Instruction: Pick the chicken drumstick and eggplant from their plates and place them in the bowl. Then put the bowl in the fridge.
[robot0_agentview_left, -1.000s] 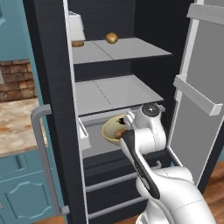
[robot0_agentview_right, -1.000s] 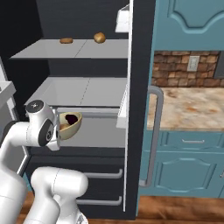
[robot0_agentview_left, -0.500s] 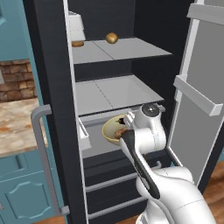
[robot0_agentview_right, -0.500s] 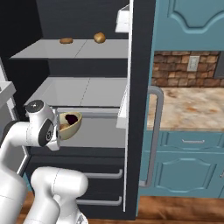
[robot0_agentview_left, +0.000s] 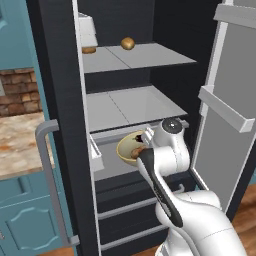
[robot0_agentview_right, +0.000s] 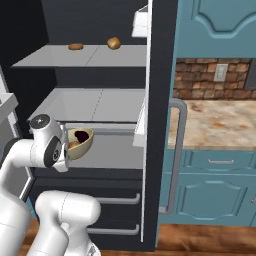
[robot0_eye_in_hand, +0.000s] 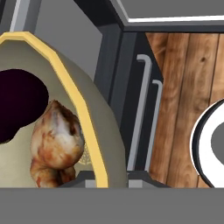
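- The bowl (robot0_agentview_left: 129, 148) is inside the open fridge (robot0_agentview_left: 60, 100), just above its lower shelf, tilted.
- The eggplant (robot0_eye_in_hand: 19, 103) and the chicken drumstick (robot0_eye_in_hand: 54, 146) lie in it, touching.
- The hand (robot0_agentview_left: 146, 145) holds the bowl's rim; I cannot tell its fingers' state.

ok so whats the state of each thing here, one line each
fridge: door open
bowl: tilted, at the lower shelf, holds both foods
chicken drumstick: inside the bowl
eggplant: inside the bowl
drawers: shut
gripper: at the bowl's rim, grip hidden
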